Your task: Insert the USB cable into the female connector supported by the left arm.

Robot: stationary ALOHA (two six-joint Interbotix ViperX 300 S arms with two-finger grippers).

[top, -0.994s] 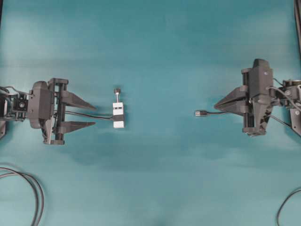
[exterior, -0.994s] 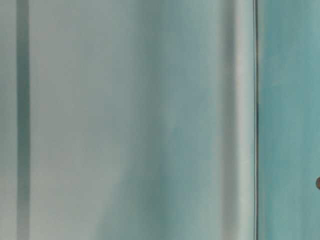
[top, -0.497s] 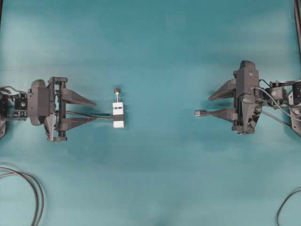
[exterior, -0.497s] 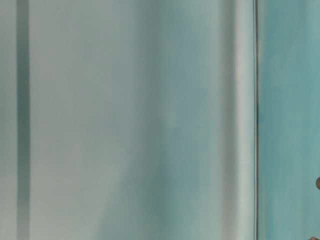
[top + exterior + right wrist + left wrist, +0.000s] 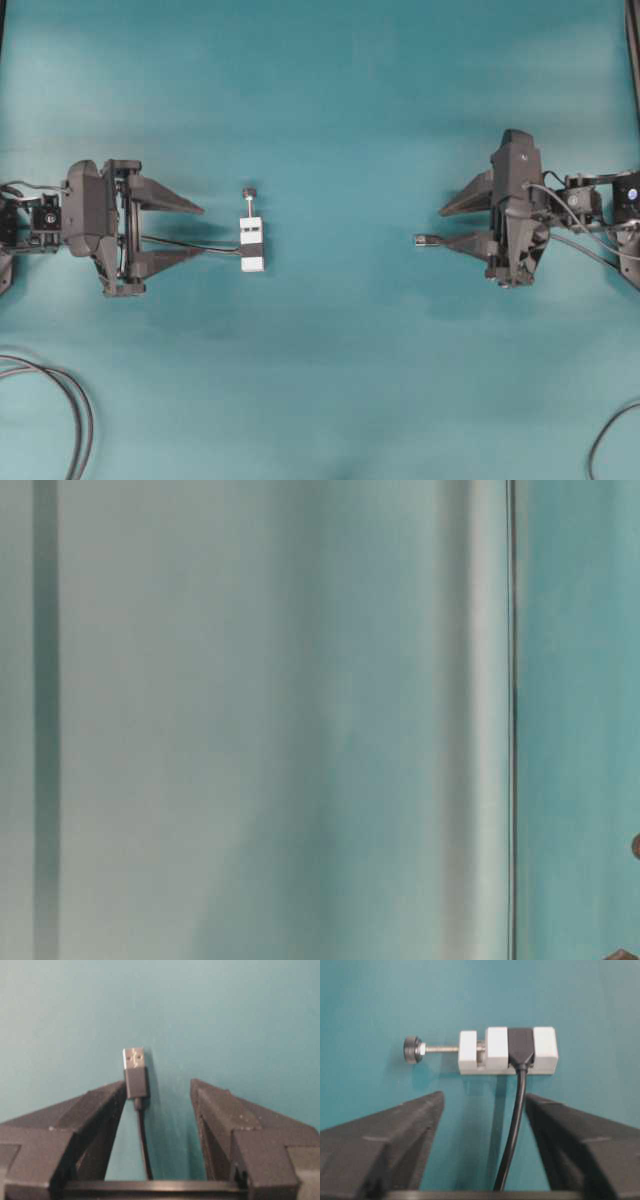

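Overhead view: one female connector [image 5: 252,244], one USB cable [image 5: 428,240], two arms.

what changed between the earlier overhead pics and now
Both black two-fingered grippers opened. The right gripper, shut a second ago, spread its fingers and slid left around the thin black USB cable. The left gripper widened further. Neither holds anything. The white block connector with the black band and the plug stayed put on the teal table.

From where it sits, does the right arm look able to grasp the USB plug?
Probably yes. The right tool is open, and the USB plug lies on the teal table between its fingers, close to one, with nothing blocking.
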